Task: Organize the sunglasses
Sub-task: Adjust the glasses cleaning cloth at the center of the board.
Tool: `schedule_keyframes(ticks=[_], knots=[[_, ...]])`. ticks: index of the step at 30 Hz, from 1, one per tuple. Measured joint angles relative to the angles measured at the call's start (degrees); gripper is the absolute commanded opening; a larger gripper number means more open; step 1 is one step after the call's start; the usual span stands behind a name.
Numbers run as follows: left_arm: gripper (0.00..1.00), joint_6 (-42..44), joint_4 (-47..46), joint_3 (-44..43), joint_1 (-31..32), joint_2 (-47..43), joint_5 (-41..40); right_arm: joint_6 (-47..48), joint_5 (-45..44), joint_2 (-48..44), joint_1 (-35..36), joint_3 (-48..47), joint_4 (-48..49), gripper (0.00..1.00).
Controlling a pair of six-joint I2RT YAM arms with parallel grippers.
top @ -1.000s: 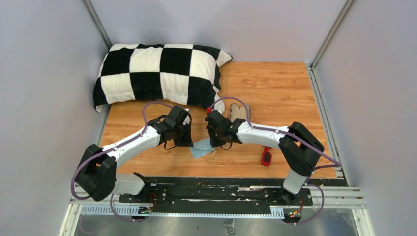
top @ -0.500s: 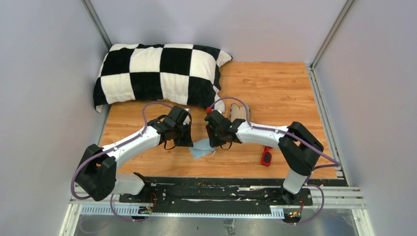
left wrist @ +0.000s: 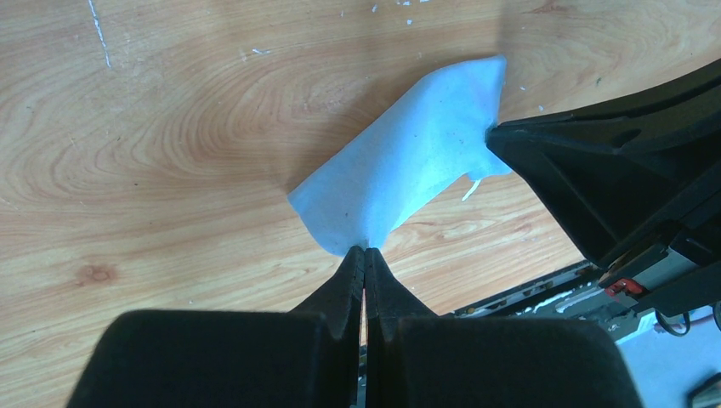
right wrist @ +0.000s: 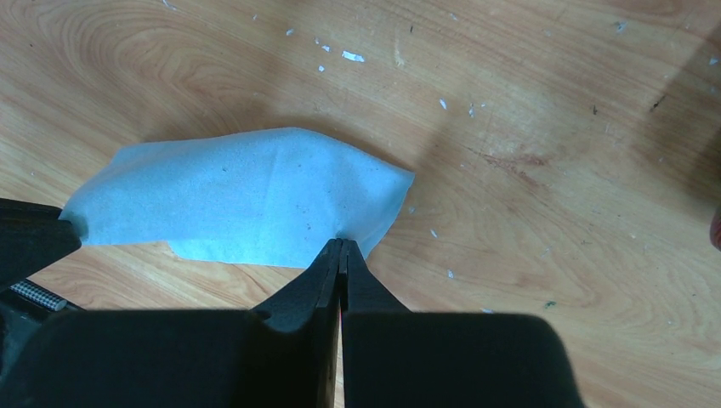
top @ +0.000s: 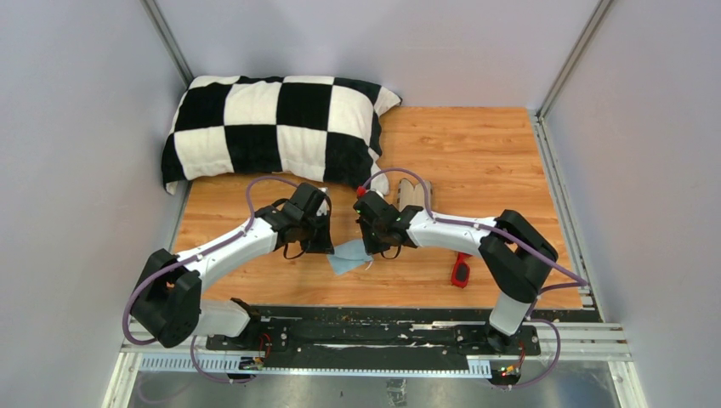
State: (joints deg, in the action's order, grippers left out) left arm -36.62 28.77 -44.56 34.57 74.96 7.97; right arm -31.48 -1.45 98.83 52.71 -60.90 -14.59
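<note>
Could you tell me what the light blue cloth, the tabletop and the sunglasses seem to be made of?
The light blue cloth looks like soft matte microfibre: it sags and is finely textured. The tabletop: wood or wood-look laminate, grain with slight sheen. The sunglasses: probably red plastic, too small to confirm.

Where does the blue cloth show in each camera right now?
Top external: blue cloth at centre, between left gripper and right gripper.
Left wrist: cloth mid-frame, running up-right from closed fingertips.
Right wrist: cloth left of centre, above closed fingertips.
Shared landmark: the wooden tabletop under it.
</note>
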Motion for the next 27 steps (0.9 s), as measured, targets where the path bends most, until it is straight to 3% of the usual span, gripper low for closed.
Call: schedule_keyframes(ticks=[17,23,27], knots=[[0.00,1.38,2.64,-2.49,0.00,-0.37,-1.86,1.51,-1.36,-2.45,0.00,-1.33,-1.84,0.04],[0.00,1.36,2.82,-2.49,0.00,-0.39,-1.75,1.51,-1.33,-1.40,0.00,-1.40,-1.95,0.15],[0.00,1.36,2.82,-2.49,0.00,-0.39,-1.68,1.55,-1.29,-0.31,0.00,-1.53,-1.97,0.09]])
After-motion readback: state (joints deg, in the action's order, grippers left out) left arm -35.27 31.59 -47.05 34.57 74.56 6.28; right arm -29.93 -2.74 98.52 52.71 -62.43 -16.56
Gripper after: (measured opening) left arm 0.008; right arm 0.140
